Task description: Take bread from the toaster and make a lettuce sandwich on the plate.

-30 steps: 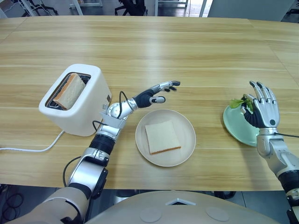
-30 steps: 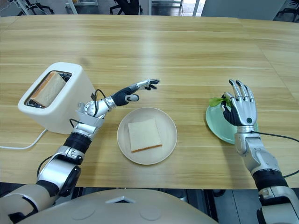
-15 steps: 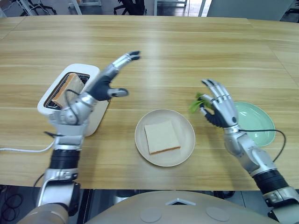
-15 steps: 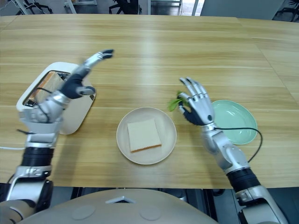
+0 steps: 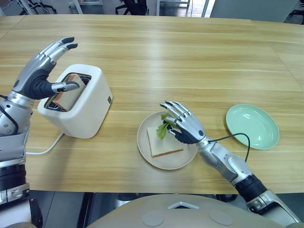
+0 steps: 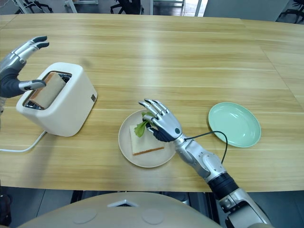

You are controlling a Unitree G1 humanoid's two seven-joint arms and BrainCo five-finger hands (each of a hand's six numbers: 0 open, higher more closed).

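Note:
A white toaster (image 5: pixel 85 114) stands at the left with one bread slice (image 5: pixel 70 94) upright in its slot. My left hand (image 5: pixel 40 71) hovers open just left of the slot, thumb near the slice and holding nothing. A beige plate (image 5: pixel 142 142) at centre carries a flat bread slice (image 5: pixel 164 146). My right hand (image 5: pixel 185 127) is over the plate's right side, mostly open, pinching a green lettuce leaf (image 5: pixel 163 129). The leaf hangs just above the flat slice.
A pale green plate (image 5: pixel 251 126) lies bare at the right. The toaster's white cord (image 5: pixel 42 149) runs off toward the left front edge. A black cable (image 5: pixel 232 137) loops from my right wrist. Chairs stand beyond the far edge.
My right hand carried the lettuce from the green plate leftward to above the bread on the beige plate. My left hand swung from beside the beige plate up and left to the toaster.

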